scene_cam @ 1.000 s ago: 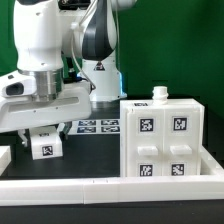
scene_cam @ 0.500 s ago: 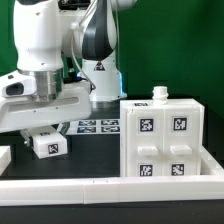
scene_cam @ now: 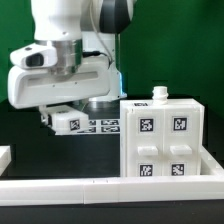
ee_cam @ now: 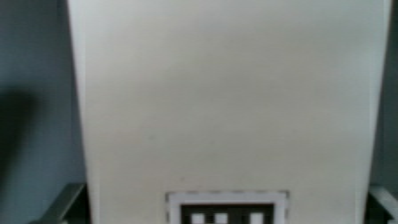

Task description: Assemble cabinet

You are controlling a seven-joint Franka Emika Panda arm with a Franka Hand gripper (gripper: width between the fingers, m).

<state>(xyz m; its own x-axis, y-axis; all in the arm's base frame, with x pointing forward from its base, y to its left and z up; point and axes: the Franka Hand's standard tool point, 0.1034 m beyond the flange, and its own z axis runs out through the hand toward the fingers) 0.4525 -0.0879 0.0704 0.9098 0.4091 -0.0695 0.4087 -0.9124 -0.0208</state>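
White rail (scene_cam: 60,186), lower edge of picture: fixed border.
White plastic frame (scene_cam: 165,140), lower right: four tags on its front, standing on the black table (scene_cam: 90,152).
Drawer (scene_cam: 68,123), centre left: small tagged white box, clamped between the fingers of the gripper (scene_cam: 60,116), seemingly clear of the table and well apart from the frame. Likely light, rigid and smooth-faced, so slippery; best taken across its flat side walls.
Marker board (scene_cam: 100,126), behind the drawer.

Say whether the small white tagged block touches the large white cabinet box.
Apart: exterior view shows a gap between small white block and white cabinet box.
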